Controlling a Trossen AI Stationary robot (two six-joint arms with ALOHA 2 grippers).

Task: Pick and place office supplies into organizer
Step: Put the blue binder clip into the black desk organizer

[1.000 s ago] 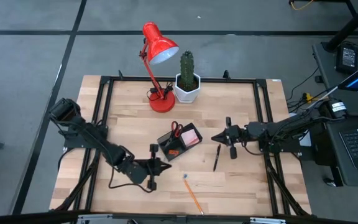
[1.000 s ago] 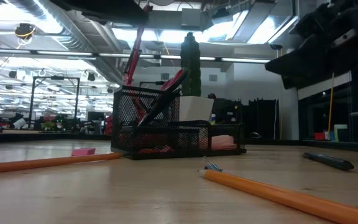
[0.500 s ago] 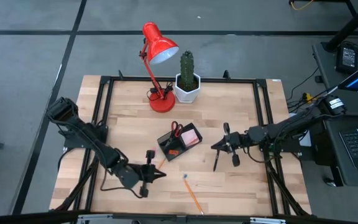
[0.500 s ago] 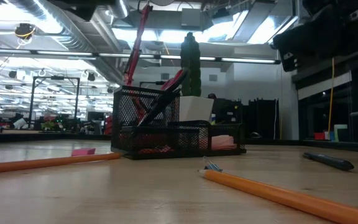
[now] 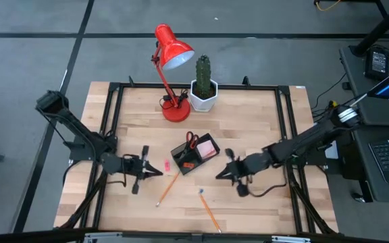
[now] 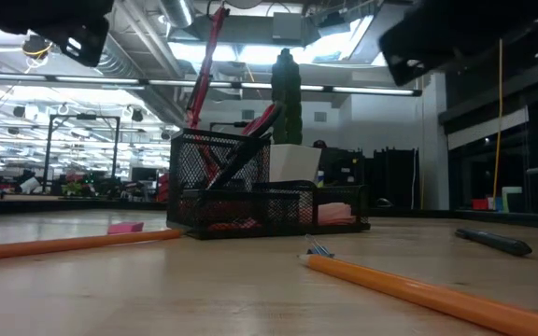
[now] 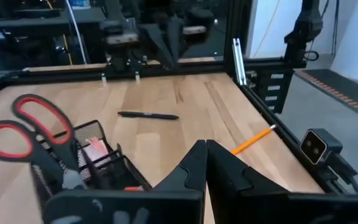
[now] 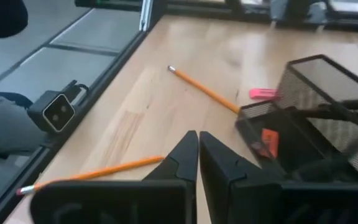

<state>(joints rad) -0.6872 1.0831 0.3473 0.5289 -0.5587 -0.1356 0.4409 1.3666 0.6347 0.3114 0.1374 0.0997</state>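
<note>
The black mesh organizer (image 5: 194, 155) stands mid-table with the red-handled scissors (image 5: 191, 140) upright in it and a pink sticky pad (image 5: 209, 147) in a compartment. Two orange pencils (image 5: 168, 189) (image 5: 209, 210) lie flat on the wood near the front. A small pink piece (image 5: 167, 165) lies left of the organizer. The black pen (image 7: 148, 115) lies on the table beyond the organizer in the left wrist view. My left gripper (image 5: 155, 173) is shut, left of the organizer and pointing at it. My right gripper (image 5: 218, 174) is shut, right of it and pointing left. Both are above the table.
A red desk lamp (image 5: 174, 54) and a cactus in a white pot (image 5: 203, 88) stand at the far edge. Black frame rails (image 5: 286, 121) border the table. A small camera (image 7: 314, 144) sits on the near rail. Bare wood lies between the right pencil and the organizer.
My left gripper has drawn back toward the table's left edge, uncovering the pencil that lay under it. My right gripper has gone toward the near edge and a little left, now over the spot where the pen lay. Nothing on the table has moved.
</note>
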